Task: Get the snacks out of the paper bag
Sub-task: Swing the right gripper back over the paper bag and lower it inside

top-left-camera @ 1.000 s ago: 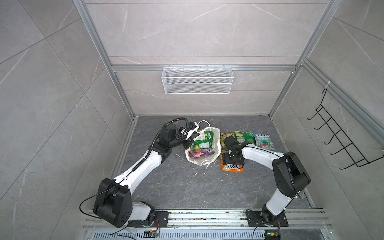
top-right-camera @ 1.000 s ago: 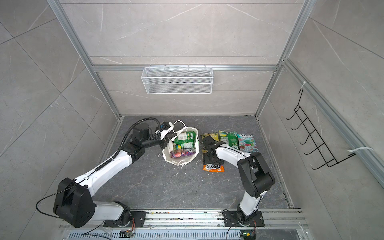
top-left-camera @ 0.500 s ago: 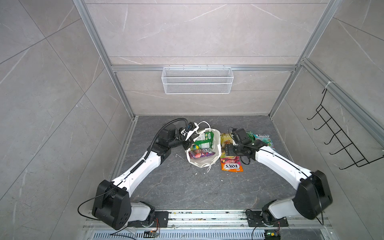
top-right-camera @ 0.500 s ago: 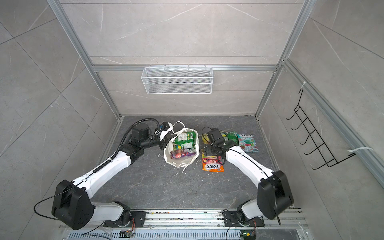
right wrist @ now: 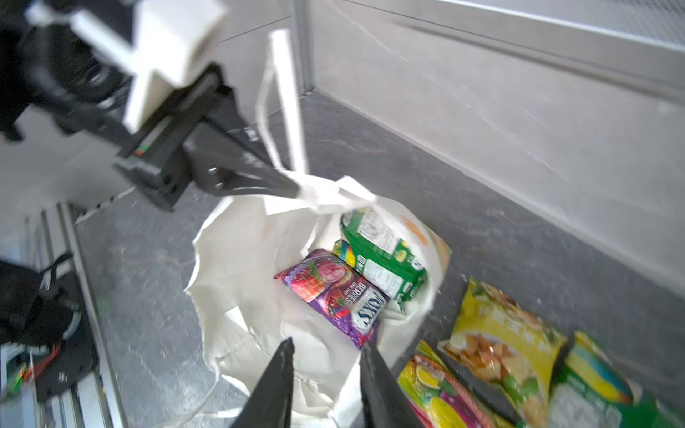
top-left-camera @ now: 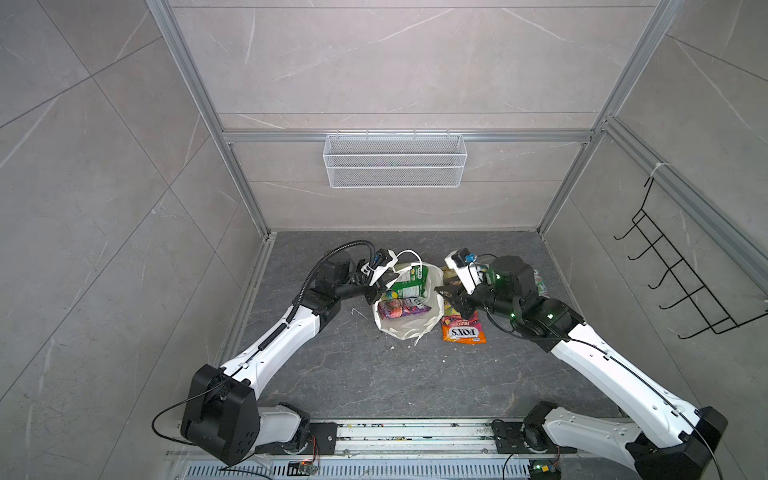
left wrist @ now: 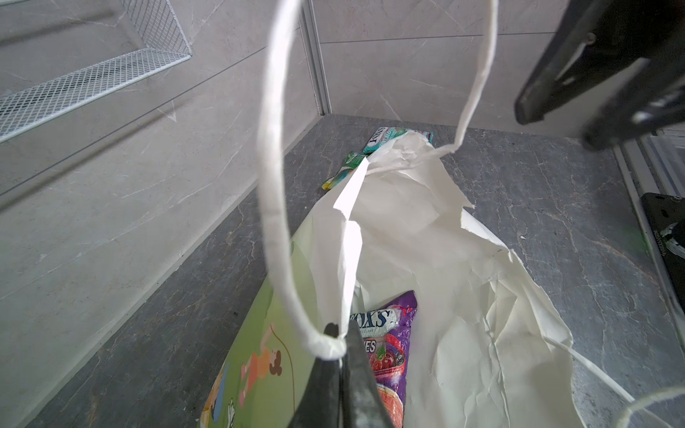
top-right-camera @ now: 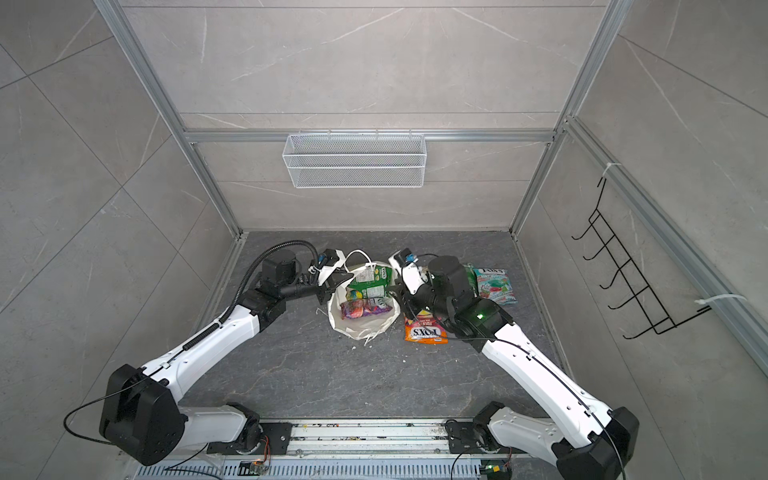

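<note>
Paper bag (top-left-camera: 409,328), rim pinched in left gripper (left wrist: 339,344) jaws, purple packet (right wrist: 333,292), green packet (right wrist: 385,252) inside, right gripper (right wrist: 328,346) over rim, jaws parted, empty, orange packet (top-left-camera: 463,330) beside.

crumpled matt paper bag (right wrist: 241,259); glossy plastic snacks (right wrist: 333,292); white metal mesh basket (top-left-camera: 395,166)

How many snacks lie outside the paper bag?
4, all right of the paper bag: orange packet, yellow chip bag, green bag, teal bag. Others may be hidden.
</note>
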Controlling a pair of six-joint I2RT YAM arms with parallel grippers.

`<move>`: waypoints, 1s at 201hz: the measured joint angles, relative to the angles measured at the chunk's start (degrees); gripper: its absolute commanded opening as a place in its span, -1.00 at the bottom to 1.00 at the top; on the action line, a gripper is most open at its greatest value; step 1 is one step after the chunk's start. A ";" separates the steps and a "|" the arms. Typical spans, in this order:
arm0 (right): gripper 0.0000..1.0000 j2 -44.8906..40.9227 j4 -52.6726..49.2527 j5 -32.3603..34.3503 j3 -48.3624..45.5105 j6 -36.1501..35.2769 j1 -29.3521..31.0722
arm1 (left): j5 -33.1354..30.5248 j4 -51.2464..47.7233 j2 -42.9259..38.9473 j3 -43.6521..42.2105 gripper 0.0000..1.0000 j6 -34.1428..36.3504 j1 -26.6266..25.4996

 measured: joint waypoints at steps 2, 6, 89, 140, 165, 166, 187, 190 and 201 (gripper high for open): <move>-0.44 0.04 -0.02 -0.24 0.00 -0.22 0.24 | 0.04 -0.15 -0.07 0.00 -1.00 0.07 0.00; -0.46 0.22 0.07 -1.01 -0.09 -1.60 1.07 | 0.11 -0.57 -0.28 0.00 -1.00 0.24 0.00; -0.68 10.67 3.37 -0.02 -6.10 -14.84 7.67 | 1.55 -3.87 -3.23 -1.53 -1.00 1.90 0.00; -0.65 16.61 6.91 6.19 -6.95 -17.75 8.63 | 1.70 -4.61 -3.23 -1.49 -1.00 2.58 0.00; -0.62 20.04 7.06 7.98 -6.10 -19.78 8.70 | 1.68 -4.61 -3.23 -1.51 -1.00 2.60 0.00; -0.62 20.31 6.95 7.98 -5.92 -19.89 8.72 | 1.70 -4.61 -3.23 -1.51 -1.00 2.60 0.00; -0.60 24.35 6.40 9.09 -3.37 -21.90 8.81 | 1.64 -4.61 -3.23 -1.49 -1.00 2.75 0.00; -0.60 24.74 6.40 9.27 -3.13 -22.23 8.83 | 1.62 -4.61 -3.23 -1.51 -1.00 2.75 0.00; -0.57 25.97 6.40 9.81 -2.47 -23.12 8.85 | 1.57 -4.61 -3.26 -1.51 -1.00 2.78 0.00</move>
